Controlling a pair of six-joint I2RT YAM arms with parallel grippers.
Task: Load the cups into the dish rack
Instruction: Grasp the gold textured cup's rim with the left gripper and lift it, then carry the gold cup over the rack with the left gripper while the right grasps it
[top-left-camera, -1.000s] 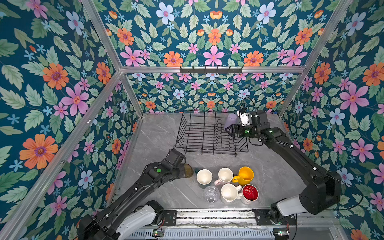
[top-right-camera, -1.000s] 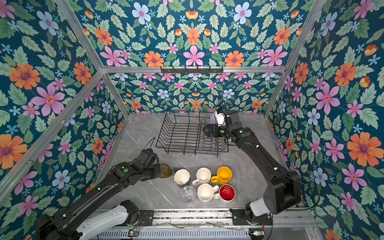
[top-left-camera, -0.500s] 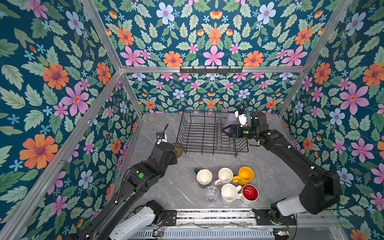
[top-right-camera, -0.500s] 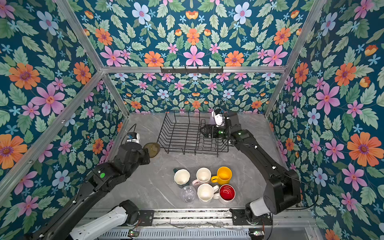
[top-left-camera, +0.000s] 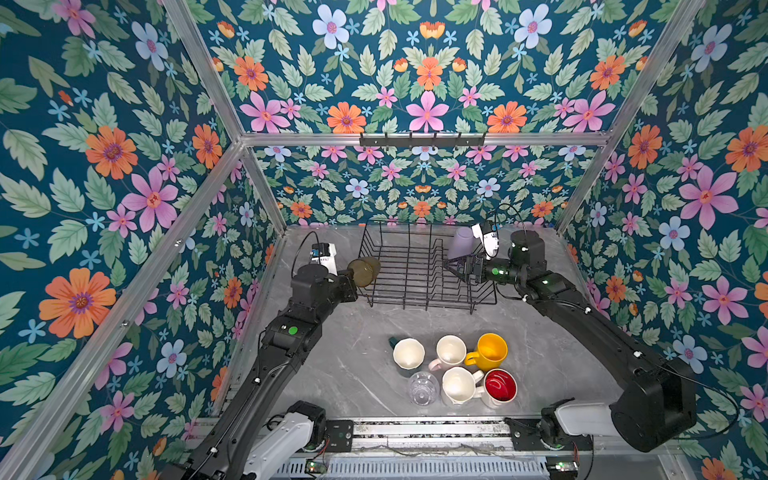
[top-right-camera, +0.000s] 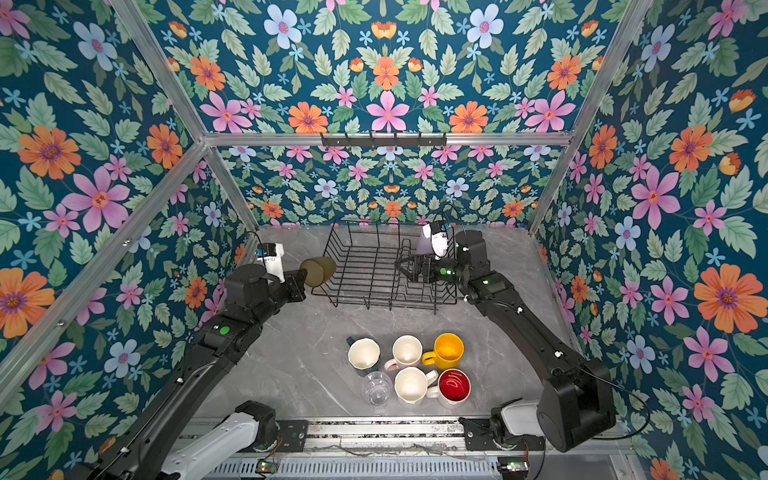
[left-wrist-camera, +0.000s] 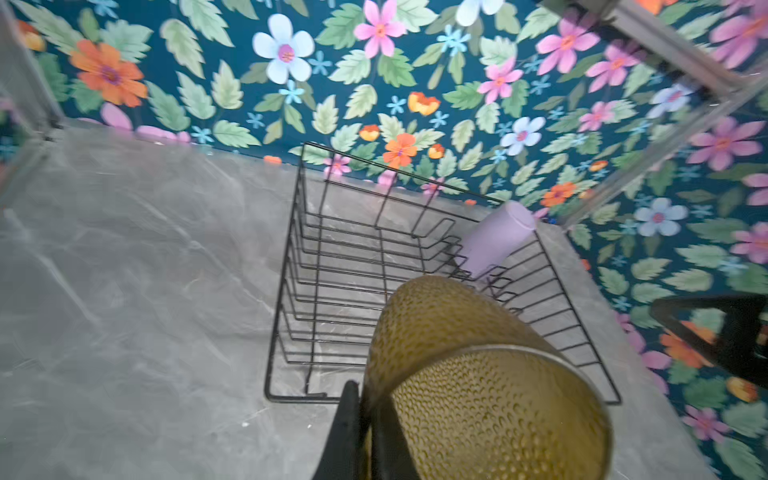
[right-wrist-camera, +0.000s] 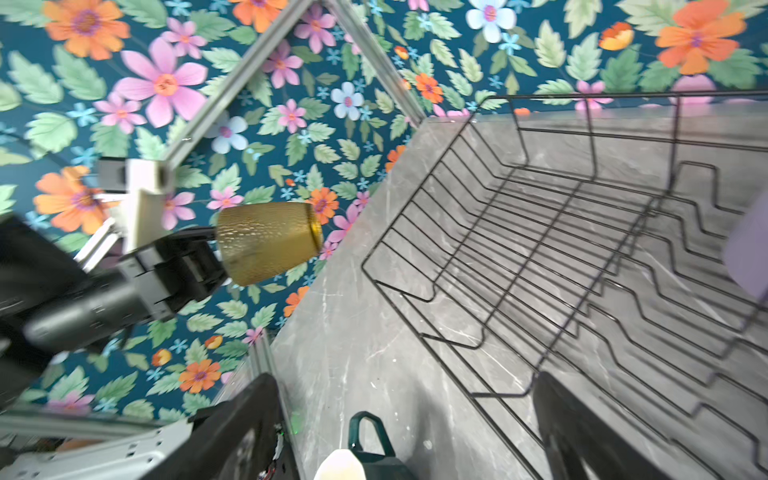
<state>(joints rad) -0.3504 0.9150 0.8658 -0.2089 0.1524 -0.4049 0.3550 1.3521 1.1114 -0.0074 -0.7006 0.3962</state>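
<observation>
**Top views only.** Six cups stand grouped and upright on the near part of the table (top-left-camera: 332, 332):
- dark teal mug (top-left-camera: 408, 353)
- pale pink mug (top-left-camera: 451, 351)
- yellow mug (top-left-camera: 490, 351)
- clear glass (top-left-camera: 422, 387)
- white faceted mug (top-left-camera: 459, 384)
- red-lined mug (top-left-camera: 500, 384)

My right wrist view catches only the teal mug's handle and part of its body and pale inside. My left wrist view shows none of the six.

**Left wrist view only.** It shows the dimpled surface of the olive-brown glass (left-wrist-camera: 478, 374). My left hand (top-left-camera: 353, 276) is pinching the glass by its wall near the mouth.

**Right wrist view only.** The same glass is held sideways in the air, just beside the left end of the dish rack (top-left-camera: 409, 270).

**Dish rack, contents.** The lilac tumbler (top-left-camera: 460, 243) lies tilted among the dividers at the right end.

**Right hand (top-left-camera: 453, 266).** The fingers are spread over the rack's right end, near the tumbler's lower end. I cannot tell whether they touch it.

**Change over the last second.** My left hand held the glass low beside the teal mug and has since carried it up to the rack's end. My right hand was spread then too. The six cups lie as before.
</observation>
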